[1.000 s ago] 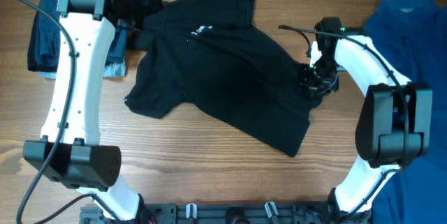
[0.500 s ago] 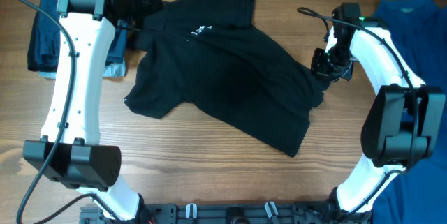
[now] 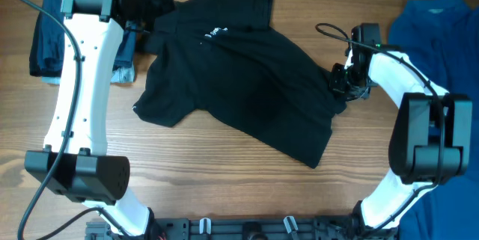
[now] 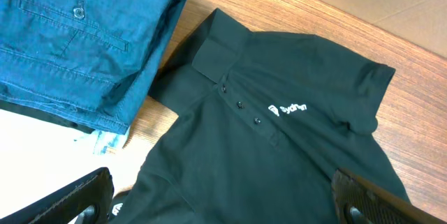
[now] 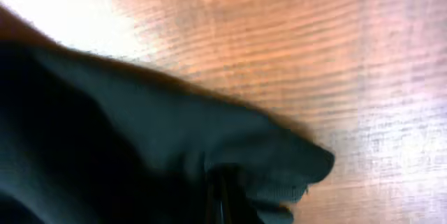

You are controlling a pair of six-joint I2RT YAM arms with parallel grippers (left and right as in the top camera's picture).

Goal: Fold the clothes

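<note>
Cloth sits pinched in the right gripper (image 3: 345, 84), whose jaws are pressed together on the right-hand side edge of the black polo (image 3: 239, 83). The polo lies spread mid-worktop (image 3: 224, 195), its long axis slanting from the collar at far left to the hem at near right, so its body lies leftward of that gripper. The left gripper (image 4: 220, 203) hovers spread wide over the collar, touching nothing. Folding that edge in probably means carrying it left.

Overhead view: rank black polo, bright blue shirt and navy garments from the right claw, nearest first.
1. black polo: mid-table, its right edge pinched in the right claw.
2. bright blue shirt: at the table's right edge.
3. navy garments: stacked at the far left.
</note>
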